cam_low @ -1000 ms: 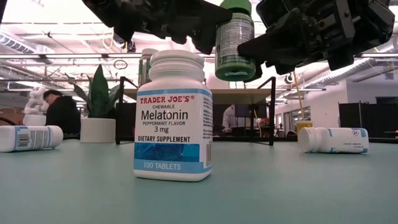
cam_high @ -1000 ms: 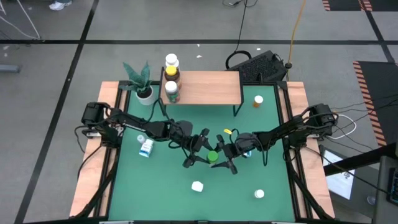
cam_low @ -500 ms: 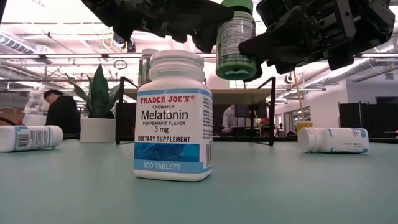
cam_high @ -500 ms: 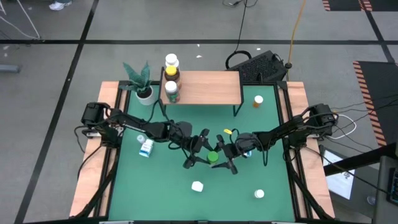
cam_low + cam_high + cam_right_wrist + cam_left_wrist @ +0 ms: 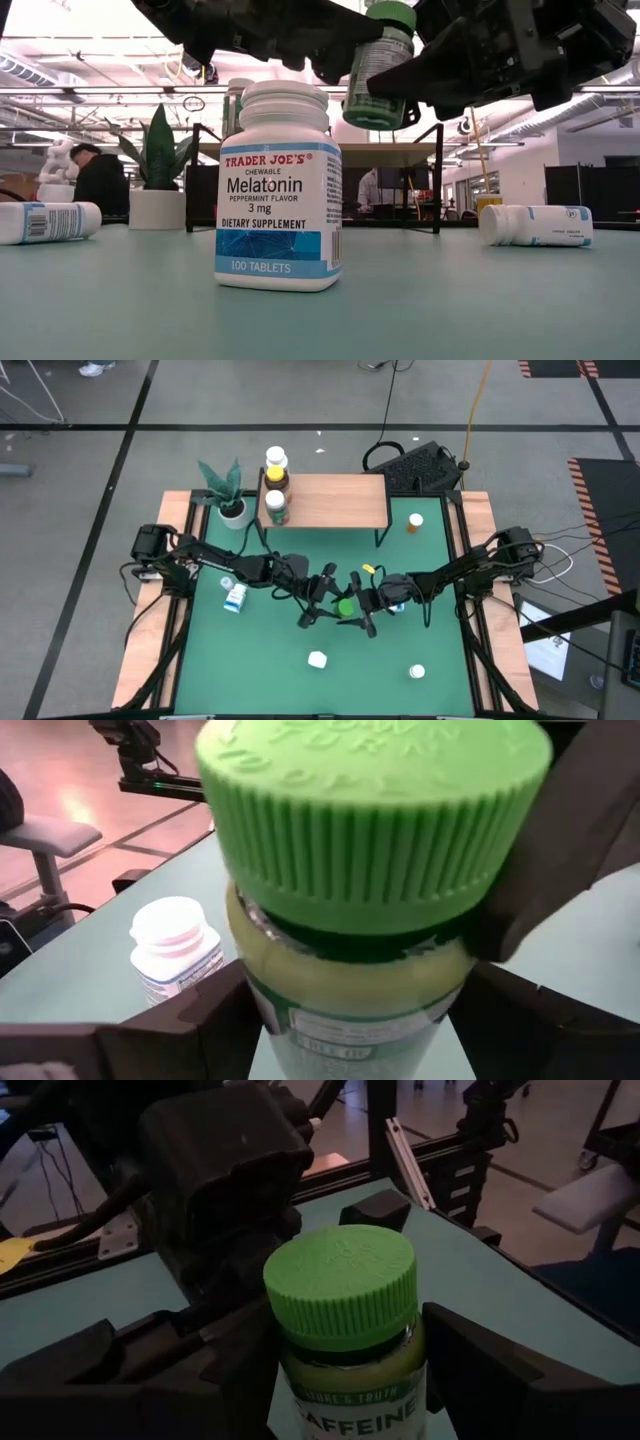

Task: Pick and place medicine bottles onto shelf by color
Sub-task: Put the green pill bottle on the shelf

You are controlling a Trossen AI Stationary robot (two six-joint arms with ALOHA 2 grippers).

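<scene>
Three bottles (image 5: 276, 496) stand on the shelf (image 5: 335, 500), several lie off it, and in front the green-capped bottle (image 5: 344, 607) hangs between both grippers, clamped by the left one only.

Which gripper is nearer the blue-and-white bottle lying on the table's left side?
Left. The left gripper is mid-table, right of the blue-and-white bottle; the right gripper, open around the green bottle, is farther right.
</scene>
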